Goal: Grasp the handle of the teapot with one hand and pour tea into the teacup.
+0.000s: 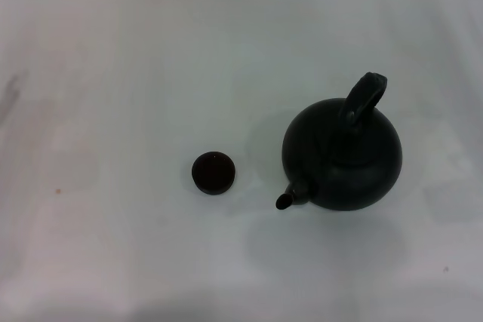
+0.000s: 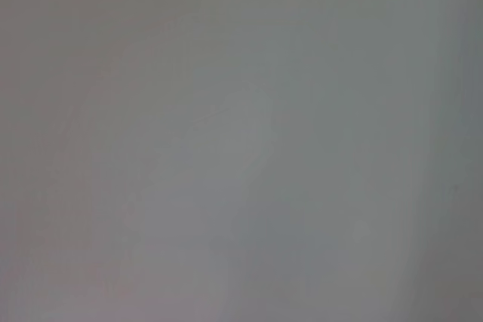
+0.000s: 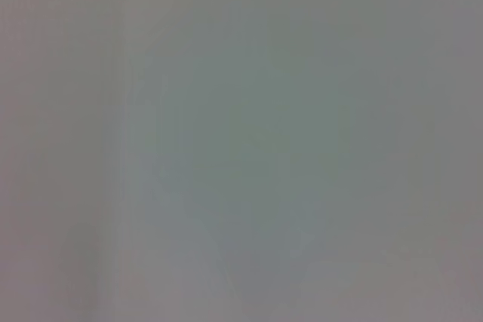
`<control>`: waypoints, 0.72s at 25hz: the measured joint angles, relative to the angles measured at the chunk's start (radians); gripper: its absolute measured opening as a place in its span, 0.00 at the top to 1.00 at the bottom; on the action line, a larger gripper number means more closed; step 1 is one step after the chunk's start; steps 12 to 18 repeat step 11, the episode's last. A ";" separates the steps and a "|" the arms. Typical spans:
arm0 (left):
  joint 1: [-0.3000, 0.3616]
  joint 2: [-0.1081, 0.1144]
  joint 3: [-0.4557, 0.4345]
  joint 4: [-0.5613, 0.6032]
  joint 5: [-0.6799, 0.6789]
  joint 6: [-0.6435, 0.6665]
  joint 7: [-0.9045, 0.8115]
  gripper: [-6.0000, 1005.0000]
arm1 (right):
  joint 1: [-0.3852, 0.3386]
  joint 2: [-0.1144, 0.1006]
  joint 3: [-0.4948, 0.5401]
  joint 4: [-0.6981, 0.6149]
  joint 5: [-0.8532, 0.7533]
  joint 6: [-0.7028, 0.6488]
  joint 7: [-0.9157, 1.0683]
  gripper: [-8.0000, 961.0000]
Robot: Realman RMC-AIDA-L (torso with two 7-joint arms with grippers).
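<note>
The teapot (image 1: 343, 154) is a large, round, matte dark pot standing upright on the white table, right of centre in the head view. Its short spout (image 1: 290, 197) points toward the front left. Its thick arched handle (image 1: 364, 96) rises over the top. The teacup (image 1: 213, 172), tiny and dark with a reddish-brown inside, stands upright to the left of the spout, apart from the pot. Neither gripper shows in any view. Both wrist views show only a blank grey surface.
The white table (image 1: 113, 73) fills the head view. Nothing else stands on it near the pot and cup.
</note>
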 joint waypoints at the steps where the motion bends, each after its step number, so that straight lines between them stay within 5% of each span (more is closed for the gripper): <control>1: -0.001 0.001 -0.002 0.005 -0.002 -0.001 0.001 0.15 | 0.007 0.000 0.007 0.021 0.000 -0.002 -0.016 0.19; 18: -0.006 -0.005 -0.010 -0.002 -0.041 0.006 0.017 0.15 | 0.051 0.002 0.015 0.143 0.063 0.089 -0.171 0.19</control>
